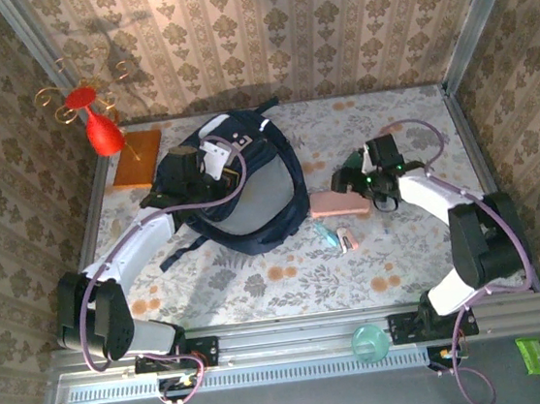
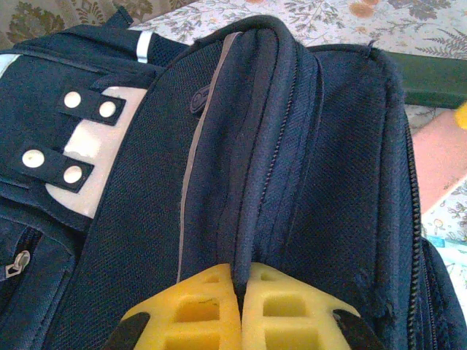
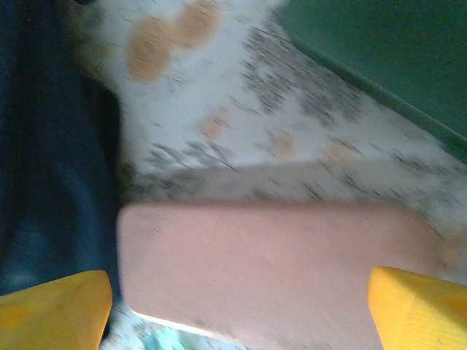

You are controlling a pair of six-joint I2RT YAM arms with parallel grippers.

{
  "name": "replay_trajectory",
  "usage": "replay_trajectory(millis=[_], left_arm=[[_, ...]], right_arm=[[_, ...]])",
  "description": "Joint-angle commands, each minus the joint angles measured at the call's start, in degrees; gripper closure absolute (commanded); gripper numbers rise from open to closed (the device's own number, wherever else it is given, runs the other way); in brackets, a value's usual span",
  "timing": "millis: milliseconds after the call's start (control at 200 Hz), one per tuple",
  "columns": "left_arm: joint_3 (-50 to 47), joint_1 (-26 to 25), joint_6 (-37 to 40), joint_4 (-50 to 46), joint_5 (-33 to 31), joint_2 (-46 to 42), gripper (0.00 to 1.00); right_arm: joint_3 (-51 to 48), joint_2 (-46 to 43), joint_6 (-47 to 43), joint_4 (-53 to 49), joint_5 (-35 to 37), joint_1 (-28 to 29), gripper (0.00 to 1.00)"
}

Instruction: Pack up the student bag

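- The bag (image 1: pixel 251 204) is lying centre-left in the top view, on the table (image 1: pixel 421 243).
- The left gripper (image 2: pixel 241 281) is pinching a ridge of bag fabric beside the zip, its jaws closed tight on it, apparently to hold the opening up.
- The right gripper (image 3: pixel 233 306) is hovering with jaws spread wide over the pink case (image 1: pixel 338 203), just right of the bag, and is gripping nothing.
- Step judged in hand: picking up the case for loading.
- The next move is calling for a descent, a square closure across the case, then a lift toward the bag.
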Motion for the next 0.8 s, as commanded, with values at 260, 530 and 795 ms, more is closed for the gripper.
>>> replay_trajectory(millis=[260,530,795], left_arm=[[0.27,0.45,-0.66,0.54,-1.15,-1.56,1.00],[0.42,0.37,-1.42,1.42,-0.64,-0.30,1.00],[0.10,0.39,-1.14,1.16,-1.08,-1.14,1.00]], right_arm=[[-2.01,-8.36,-0.36,-9.45,10.55,5.48,0.05],[-14.62,-13.79,9.84,-0.83,6.08,11.52,0.01],[-11.23,-2.81,13.63,9.00,7.76,9.42,0.01]])
